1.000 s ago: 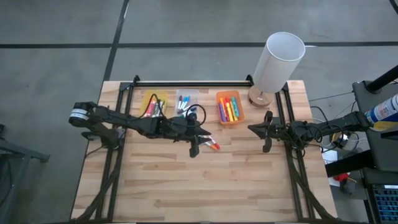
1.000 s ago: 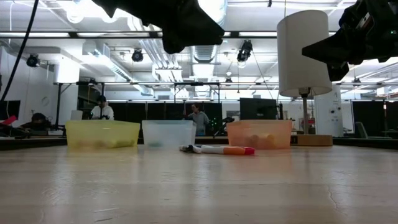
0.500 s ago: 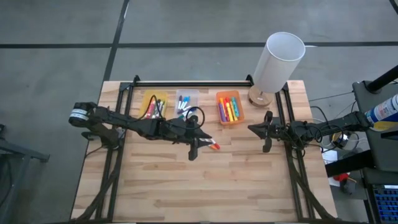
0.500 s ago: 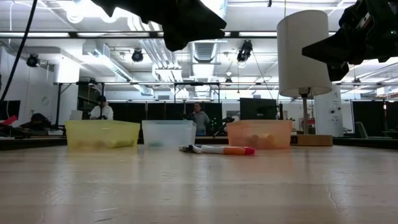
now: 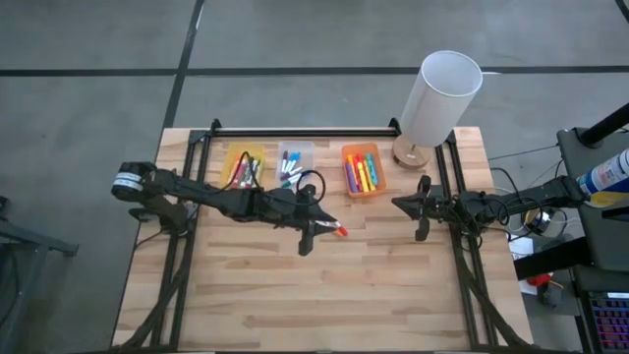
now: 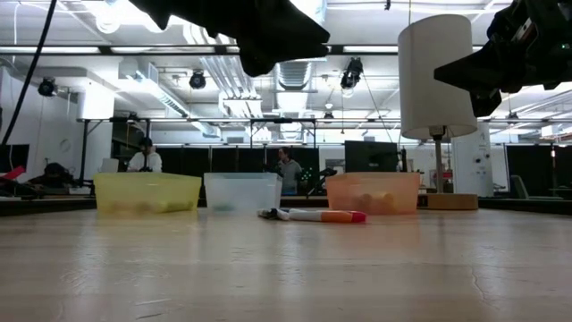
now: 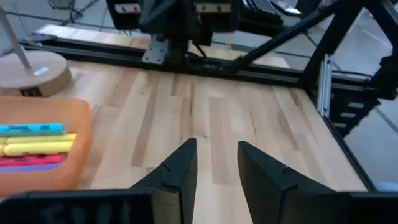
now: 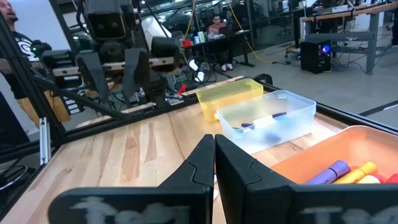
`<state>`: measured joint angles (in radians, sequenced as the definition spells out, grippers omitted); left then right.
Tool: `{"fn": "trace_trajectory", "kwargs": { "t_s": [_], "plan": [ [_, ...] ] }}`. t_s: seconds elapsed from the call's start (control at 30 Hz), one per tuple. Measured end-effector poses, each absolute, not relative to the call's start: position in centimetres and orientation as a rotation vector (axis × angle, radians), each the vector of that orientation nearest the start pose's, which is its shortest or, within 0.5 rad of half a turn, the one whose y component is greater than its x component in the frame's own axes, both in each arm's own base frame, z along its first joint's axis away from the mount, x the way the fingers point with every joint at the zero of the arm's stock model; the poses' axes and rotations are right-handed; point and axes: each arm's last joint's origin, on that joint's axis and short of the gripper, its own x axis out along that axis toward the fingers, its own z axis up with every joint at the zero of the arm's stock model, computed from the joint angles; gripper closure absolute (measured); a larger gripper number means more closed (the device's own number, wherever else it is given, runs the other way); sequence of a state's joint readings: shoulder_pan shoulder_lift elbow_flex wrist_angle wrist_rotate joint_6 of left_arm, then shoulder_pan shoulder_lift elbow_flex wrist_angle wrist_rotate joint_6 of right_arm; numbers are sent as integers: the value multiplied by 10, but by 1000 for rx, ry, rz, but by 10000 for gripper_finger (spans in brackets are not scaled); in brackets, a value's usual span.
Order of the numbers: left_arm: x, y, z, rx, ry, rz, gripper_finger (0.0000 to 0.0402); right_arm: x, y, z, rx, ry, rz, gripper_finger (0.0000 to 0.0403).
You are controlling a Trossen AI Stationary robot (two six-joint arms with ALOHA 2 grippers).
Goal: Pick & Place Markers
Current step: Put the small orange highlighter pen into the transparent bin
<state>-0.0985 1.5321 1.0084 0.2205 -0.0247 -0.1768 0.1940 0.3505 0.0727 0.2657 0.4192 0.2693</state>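
Observation:
Two loose markers lie flat on the wooden table in front of the bins: a white one with an orange cap (image 5: 339,232) (image 6: 315,216) and a white one (image 6: 268,213) with a red cap beside it. My left gripper (image 5: 322,224) (image 7: 217,146) hovers above them, open, with only bare table showing between its fingers. More markers lie in the yellow bin (image 5: 243,165), the clear bin (image 5: 294,159) and the orange bin (image 5: 363,170) (image 7: 37,143). My right gripper (image 5: 397,205) (image 8: 214,140) waits near the table's right edge, shut and empty.
A lamp with a white cylindrical shade (image 5: 437,98) stands at the far right corner, next to the orange bin. Black frame rails (image 5: 305,131) run along the far edge and both sides. Bare wood (image 5: 314,295) fills the near half of the table.
My left gripper has turned a little in place above the loose markers and hides slightly more of the orange-capped one from above. The markers have not moved.

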Motion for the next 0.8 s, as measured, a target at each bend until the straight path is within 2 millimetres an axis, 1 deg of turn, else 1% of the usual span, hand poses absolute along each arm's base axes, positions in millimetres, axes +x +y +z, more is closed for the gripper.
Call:
{"fn": "trace_trajectory", "kwargs": {
  "t_s": [0.2, 0.47, 0.63, 0.8],
  "plan": [
    [350, -38, 253, -160, 352, -135, 289, 118, 11, 184, 264, -19, -226, 394],
    [355, -38, 243, -136, 384, -142, 289, 118, 11, 184, 264, -19, -226, 394],
    [360, -39, 219, -92, 489, -142, 289, 118, 11, 184, 265, -19, -225, 394],
    [362, -39, 200, -44, 571, -146, 289, 118, 11, 184, 264, -19, -225, 394]
  ]
}}
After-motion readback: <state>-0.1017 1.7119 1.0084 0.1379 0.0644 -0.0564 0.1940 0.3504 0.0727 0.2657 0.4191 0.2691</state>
